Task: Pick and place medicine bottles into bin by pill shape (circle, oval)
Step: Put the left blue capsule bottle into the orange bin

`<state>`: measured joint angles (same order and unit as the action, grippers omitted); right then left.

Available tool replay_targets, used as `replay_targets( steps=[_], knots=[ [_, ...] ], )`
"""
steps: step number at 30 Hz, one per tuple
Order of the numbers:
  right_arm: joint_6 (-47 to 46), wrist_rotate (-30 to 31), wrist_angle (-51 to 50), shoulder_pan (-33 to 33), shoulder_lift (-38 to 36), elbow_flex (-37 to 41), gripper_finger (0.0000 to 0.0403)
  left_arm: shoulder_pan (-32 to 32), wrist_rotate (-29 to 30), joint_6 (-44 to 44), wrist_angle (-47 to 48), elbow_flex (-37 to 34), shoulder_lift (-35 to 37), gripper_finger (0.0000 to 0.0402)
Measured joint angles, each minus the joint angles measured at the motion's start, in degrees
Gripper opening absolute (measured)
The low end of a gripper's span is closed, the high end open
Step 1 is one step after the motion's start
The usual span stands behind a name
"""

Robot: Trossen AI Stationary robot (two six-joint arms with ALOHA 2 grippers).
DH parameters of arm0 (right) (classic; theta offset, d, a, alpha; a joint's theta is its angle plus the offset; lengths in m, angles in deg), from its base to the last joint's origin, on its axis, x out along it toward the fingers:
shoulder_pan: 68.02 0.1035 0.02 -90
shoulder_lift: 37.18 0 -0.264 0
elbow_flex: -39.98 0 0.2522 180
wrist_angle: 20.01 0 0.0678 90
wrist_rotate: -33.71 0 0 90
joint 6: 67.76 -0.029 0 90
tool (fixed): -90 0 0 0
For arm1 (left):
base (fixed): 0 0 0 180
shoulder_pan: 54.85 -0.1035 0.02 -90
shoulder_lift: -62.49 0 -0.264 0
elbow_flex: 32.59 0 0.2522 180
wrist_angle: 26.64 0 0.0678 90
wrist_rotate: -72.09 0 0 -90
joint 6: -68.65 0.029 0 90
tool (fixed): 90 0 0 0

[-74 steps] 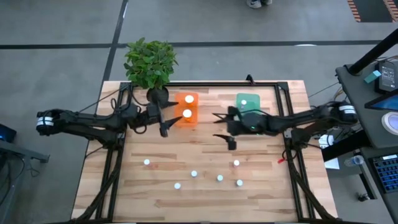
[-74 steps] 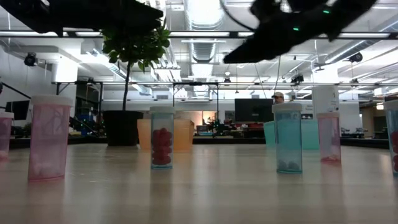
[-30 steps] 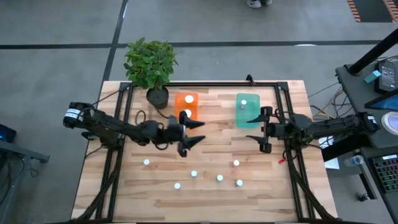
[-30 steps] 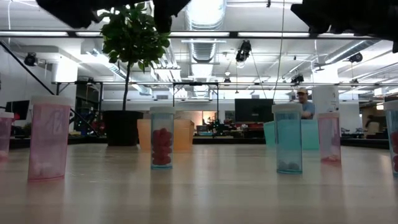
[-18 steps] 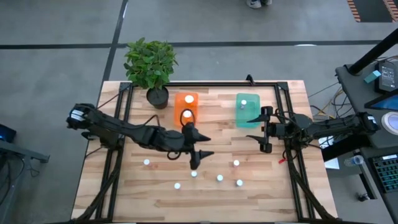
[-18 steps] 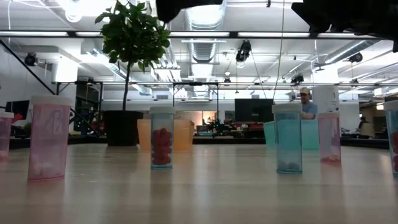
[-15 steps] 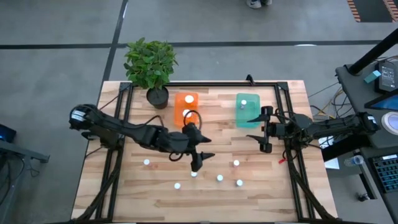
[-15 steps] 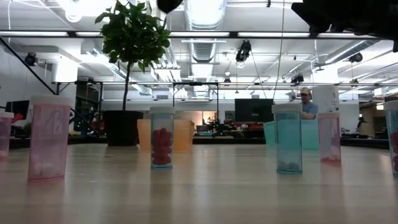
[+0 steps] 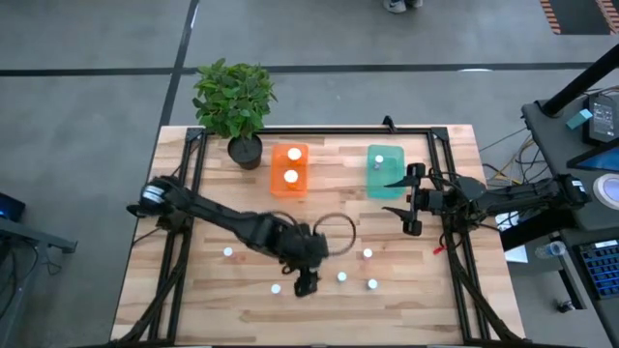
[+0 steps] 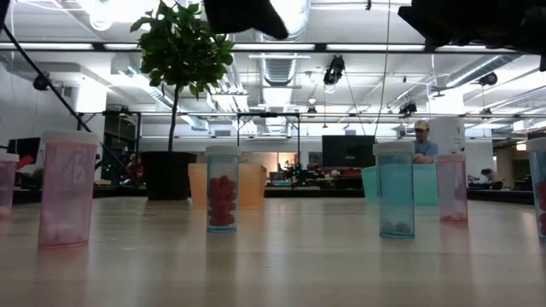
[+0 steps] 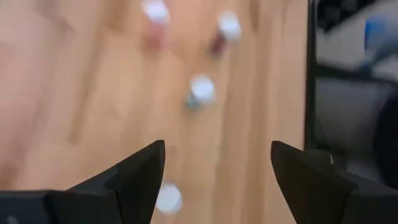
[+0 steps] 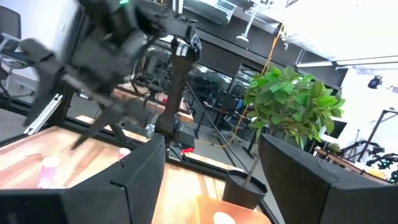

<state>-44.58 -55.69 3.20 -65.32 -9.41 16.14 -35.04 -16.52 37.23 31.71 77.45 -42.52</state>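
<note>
the left arm reaches across the wooden table [image 9: 213,290] toward the lower middle of the high view, and the left gripper [image 9: 306,280] hangs over the row of small medicine bottles [image 9: 341,277] there. its two dark fingers [image 11: 134,177] stand spread wide with nothing between them, released; through the gap the left wrist view shows blurred white caps on the wood, one cap [image 11: 202,88] near the centre of that frame and another [image 11: 168,198] low between the fingers.

the loose bottles sit as white dots in the lower half of the high view: one at lower left [image 9: 228,253], one just left of the gripper [image 9: 276,288], and three to its right [image 9: 368,254]. in the low view they stand upright, a pink bottle [image 10: 66,189] at left, a clear one with red pills [image 10: 222,188] in the middle, a teal one [image 10: 396,189] right of centre.

the orange tub [image 9: 289,170] sits in the upper middle of the high view with two white caps inside it; the teal-green tub [image 9: 384,171] lies to its right with one cap in it. a potted plant [image 9: 233,100] stands at the table's upper left corner.

the right gripper [image 9: 410,198] waits at the right edge, just beside the teal-green tub, its fingers [image 12: 140,180] apart and empty.
</note>
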Motion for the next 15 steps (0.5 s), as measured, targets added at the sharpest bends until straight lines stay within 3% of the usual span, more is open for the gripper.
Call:
replay_targets(
  steps=[5, 15],
  knots=[
    [0.1, 0.7, 0.0, 0.0, 0.0, 0.0, 0.0247, 3.1, -1.9, -2.1, 6.3, 2.1, -4.6, 0.0274],
    [1.0, 1.0, 0.0, 0.0, 0.0, 0.0, 0.0247, 5.0, 6.8, 0.3, 7.0, 1.5, -8.2, 0.0274]
  ],
)
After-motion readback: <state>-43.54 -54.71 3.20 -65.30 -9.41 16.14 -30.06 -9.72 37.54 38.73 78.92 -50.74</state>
